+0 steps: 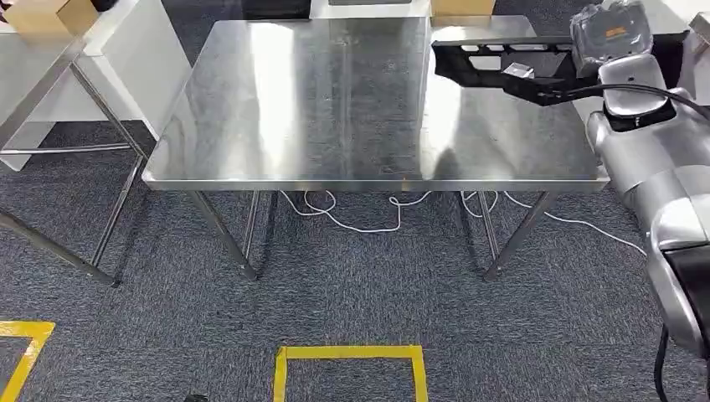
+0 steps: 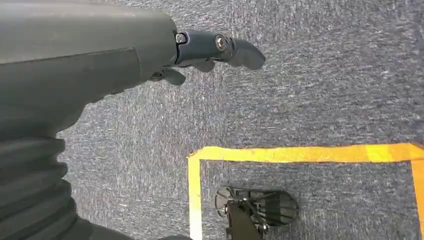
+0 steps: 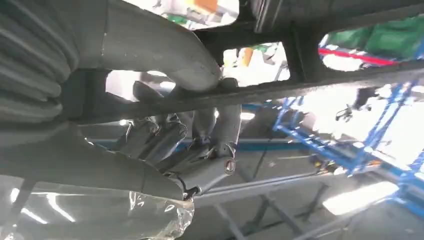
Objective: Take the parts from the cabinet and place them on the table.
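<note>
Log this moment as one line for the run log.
phase: carry to table | right hand: grips black part, above steel table far right | left hand: hangs over carpet, holds nothing | placed: not yet

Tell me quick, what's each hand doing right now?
Left hand: holds nothing, fingers apart, open.
Right hand: gripping the long black plastic frame part.

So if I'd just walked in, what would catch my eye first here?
Probably the long black part that the right hand holds above the far right corner of the shiny steel table. Next, the yellow tape square on the grey carpet in front of the table, and the white cable trailing underneath it.
</note>
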Tool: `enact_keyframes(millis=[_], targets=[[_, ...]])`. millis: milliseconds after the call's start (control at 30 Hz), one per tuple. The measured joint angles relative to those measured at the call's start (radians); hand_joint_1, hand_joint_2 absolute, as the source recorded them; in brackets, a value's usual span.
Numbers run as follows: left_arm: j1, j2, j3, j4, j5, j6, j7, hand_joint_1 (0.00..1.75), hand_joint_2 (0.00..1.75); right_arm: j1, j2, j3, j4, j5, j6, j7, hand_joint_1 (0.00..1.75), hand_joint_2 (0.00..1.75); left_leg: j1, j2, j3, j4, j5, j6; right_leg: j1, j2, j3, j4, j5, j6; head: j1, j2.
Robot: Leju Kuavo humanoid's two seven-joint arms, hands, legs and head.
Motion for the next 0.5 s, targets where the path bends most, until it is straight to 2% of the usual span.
enact_keyframes(millis=[33, 100, 133, 167, 200, 267, 300, 333, 400, 433, 467, 500], targets=[[0.000, 0.000, 0.001, 0.000, 0.000, 0.000, 0.000, 0.00, 1.75, 0.004, 0.009, -0.003, -0.004, 0.000, -0.005, -0.003, 1.75, 1.75, 0.001, 0.000, -0.027, 0.062, -0.039, -0.006, 0.001, 0.000, 0.000, 0.000, 0.001, -0.005, 0.000, 0.000], [0.000, 0.000, 0.007, 0.000, -0.001, -0.001, 0.000, 0.00, 1.75, 0.009, 0.023, -0.005, -0.006, 0.004, -0.013, -0.005, 1.75, 1.75, 0.001, 0.000, -0.098, 0.212, -0.105, -0.011, 0.004, 0.001, 0.000, 0.000, 0.000, -0.006, -0.001, 0.000], [0.000, 0.000, 0.009, 0.000, -0.001, -0.002, 0.000, 0.00, 1.75, 0.013, 0.025, -0.005, -0.006, 0.006, -0.014, -0.005, 1.75, 1.75, 0.001, 0.000, -0.126, 0.262, -0.117, -0.009, 0.007, 0.001, 0.000, 0.001, 0.000, -0.006, 0.000, 0.000], [0.000, 0.000, 0.009, 0.000, 0.000, -0.002, 0.000, 0.00, 1.75, 0.018, 0.033, -0.005, -0.007, 0.009, -0.014, -0.006, 1.75, 1.75, 0.001, 0.000, -0.134, 0.266, -0.104, -0.005, 0.010, 0.002, 0.000, 0.001, -0.001, -0.007, 0.000, 0.000], [0.000, 0.000, 0.010, 0.000, 0.000, -0.002, 0.000, 0.00, 1.75, 0.021, 0.035, -0.005, -0.008, 0.009, -0.014, -0.007, 1.75, 1.75, 0.000, 0.000, -0.119, 0.226, -0.071, 0.003, 0.013, 0.003, 0.001, 0.001, -0.002, -0.008, 0.000, 0.000], [0.000, 0.001, 0.015, 0.000, 0.007, 0.001, 0.000, 0.00, 1.75, 0.020, 0.045, -0.006, -0.013, 0.010, -0.014, -0.008, 1.75, 1.75, -0.005, -0.003, -0.037, 0.051, 0.022, 0.027, 0.019, 0.006, 0.004, 0.000, -0.002, -0.008, 0.000, 0.000], [0.000, 0.003, 0.019, 0.000, 0.009, 0.003, -0.002, 0.00, 1.75, 0.020, 0.052, -0.008, -0.018, 0.010, -0.013, -0.008, 1.75, 1.75, -0.011, -0.006, -0.005, -0.017, 0.039, 0.042, 0.017, 0.007, 0.004, -0.002, -0.002, -0.008, 0.001, 0.000], [0.000, 0.005, 0.023, 0.000, 0.011, 0.004, -0.003, 0.00, 1.75, 0.016, 0.053, -0.009, -0.019, 0.010, -0.011, -0.008, 1.75, 1.75, -0.013, 0.000, 0.002, -0.021, 0.031, 0.043, 0.029, 0.008, 0.002, -0.002, -0.002, -0.007, 0.003, 0.000], [0.000, 0.004, 0.024, 0.000, 0.011, 0.006, -0.005, 0.00, 1.75, 0.016, 0.058, -0.010, -0.019, 0.010, -0.009, -0.008, 1.75, 1.75, -0.020, 0.000, -0.001, -0.023, 0.031, 0.045, 0.024, 0.005, 0.002, -0.004, -0.002, -0.007, 0.000, 0.000], [0.000, 0.004, 0.025, 0.000, 0.011, 0.006, -0.006, 0.00, 1.75, 0.015, 0.059, -0.012, -0.019, 0.011, -0.007, -0.008, 1.75, 1.75, -0.022, 0.000, -0.001, -0.025, 0.032, 0.046, 0.024, 0.005, 0.004, -0.012, 0.001, -0.002, -0.001, 0.000], [0.001, 0.004, 0.026, 0.000, 0.011, 0.007, -0.006, 0.00, 1.75, 0.015, 0.059, -0.014, -0.021, 0.012, -0.006, -0.009, 1.75, 1.75, -0.019, 0.002, 0.009, -0.044, 0.041, 0.049, 0.032, 0.005, 0.003, -0.015, 0.000, 0.005, 0.000, 0.000], [0.000, 0.003, 0.026, 0.000, 0.010, 0.007, -0.006, 0.00, 1.75, 0.014, 0.055, -0.015, -0.021, 0.013, -0.005, -0.011, 1.75, 1.75, -0.012, 0.006, 0.017, -0.059, 0.050, 0.048, 0.030, -0.004, -0.008, 0.005, -0.011, 0.002, 0.003, 0.000]])
